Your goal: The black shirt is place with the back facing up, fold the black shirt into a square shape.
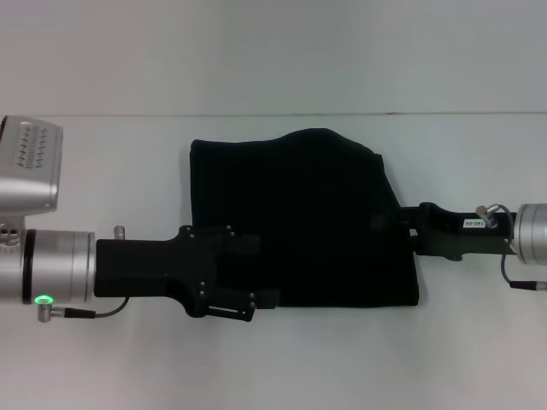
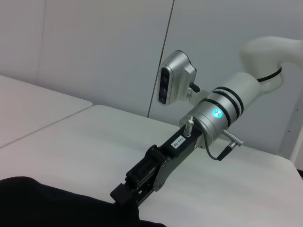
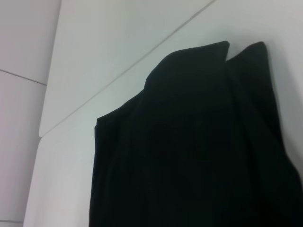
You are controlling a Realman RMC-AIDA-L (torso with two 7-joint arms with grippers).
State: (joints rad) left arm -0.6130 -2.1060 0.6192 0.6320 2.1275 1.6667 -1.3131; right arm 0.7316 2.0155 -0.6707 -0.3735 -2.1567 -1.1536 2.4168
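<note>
We found the black shirt [image 1: 299, 226] folded to a compact block at frame centre. Left gripper [image 1: 256, 278] sat at its lower-left edge, right gripper [image 1: 402, 226] at its right edge, about equally near. The left gripper was open, the right gripper partly open.

The black shirt [image 1: 299, 222] is lying folded on the table [image 1: 273, 359], mid-table. The left gripper [image 1: 256, 282] is overlapping its left near edge; the right gripper [image 1: 408, 226] is meeting its right edge.
</note>
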